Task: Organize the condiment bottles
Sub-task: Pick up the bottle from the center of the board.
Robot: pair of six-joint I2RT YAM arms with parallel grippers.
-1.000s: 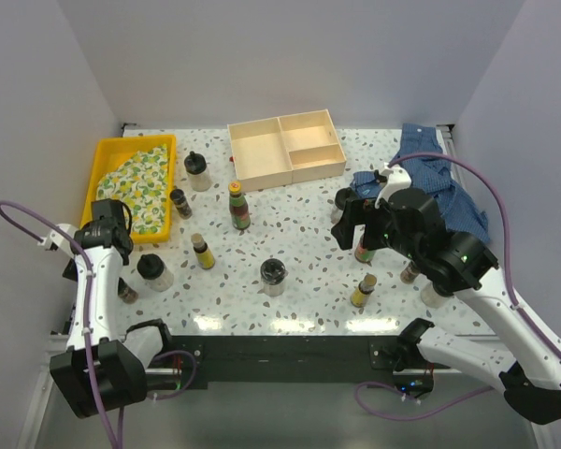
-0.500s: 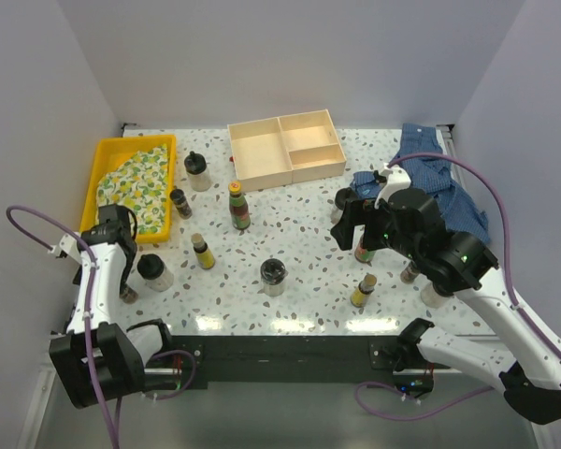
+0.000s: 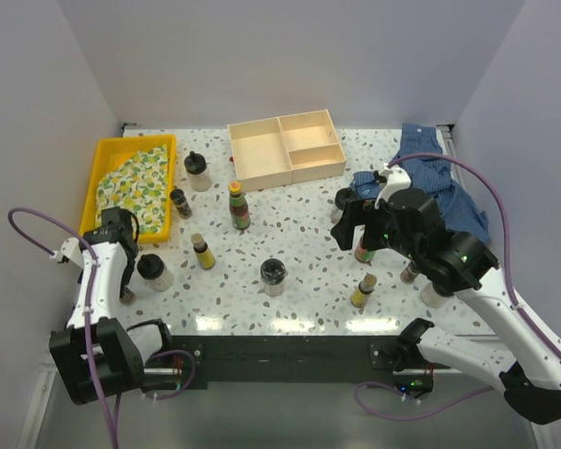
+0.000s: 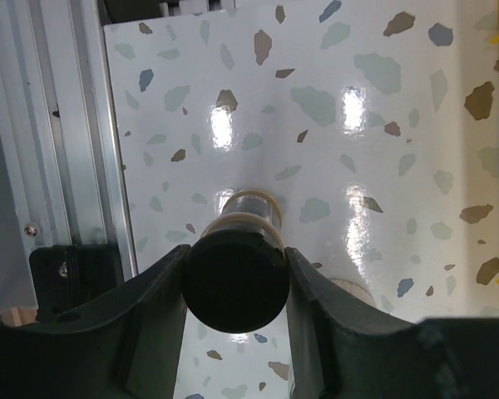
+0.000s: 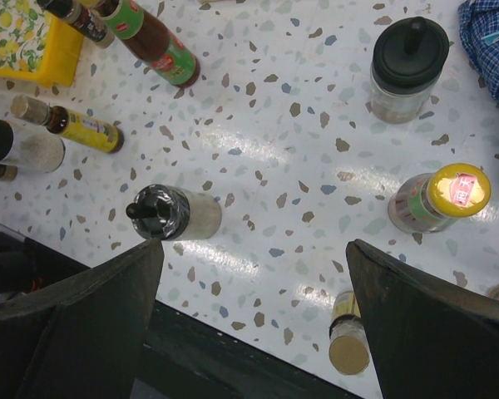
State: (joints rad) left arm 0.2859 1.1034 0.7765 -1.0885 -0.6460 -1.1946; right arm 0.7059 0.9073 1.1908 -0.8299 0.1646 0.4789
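glossy speckled table (image 3: 304, 224), pale wooden box (image 3: 260, 152), blue cloth (image 3: 439, 178).

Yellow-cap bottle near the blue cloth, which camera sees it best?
The right wrist view: the bottle stands in plain sight, yellow cap and green label clear. The top view shows only a reddish bit of it under the right arm. The left wrist view misses it.
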